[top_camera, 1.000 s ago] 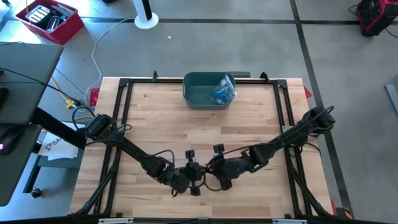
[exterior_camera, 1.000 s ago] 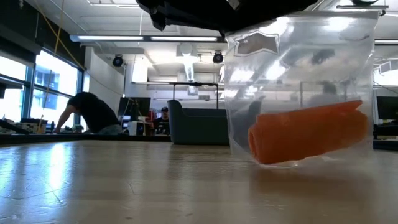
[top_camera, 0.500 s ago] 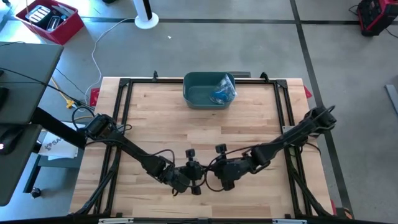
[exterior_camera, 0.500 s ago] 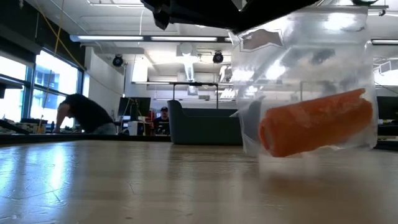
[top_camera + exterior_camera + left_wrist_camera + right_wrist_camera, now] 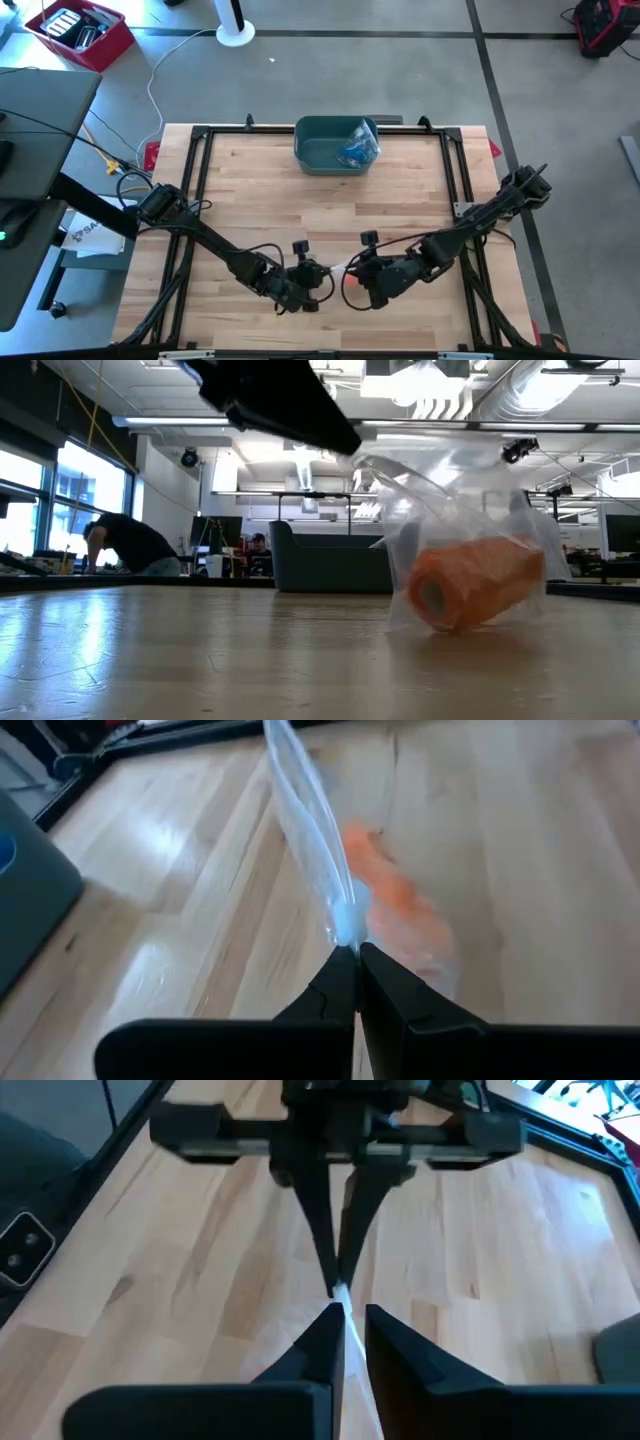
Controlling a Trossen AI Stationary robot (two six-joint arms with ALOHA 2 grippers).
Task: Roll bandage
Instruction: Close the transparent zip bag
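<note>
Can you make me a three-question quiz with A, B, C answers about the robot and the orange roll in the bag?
1. Where is the teal bin?
A. at the table's far edge, in the middle
B. between the two grippers
C. on the floor

2. What colour is the bandage roll?
A. blue
B. orange
C. green

3. What is the left gripper doing?
A. hanging open
B. resting inside the bin
C. pinching the clear plastic bag

Answers: 1 A, the high view shows it at the far edge. 2 B, it shows orange through the bag. 3 C, its jaws are shut on the bag's edge in the left wrist view.
</note>
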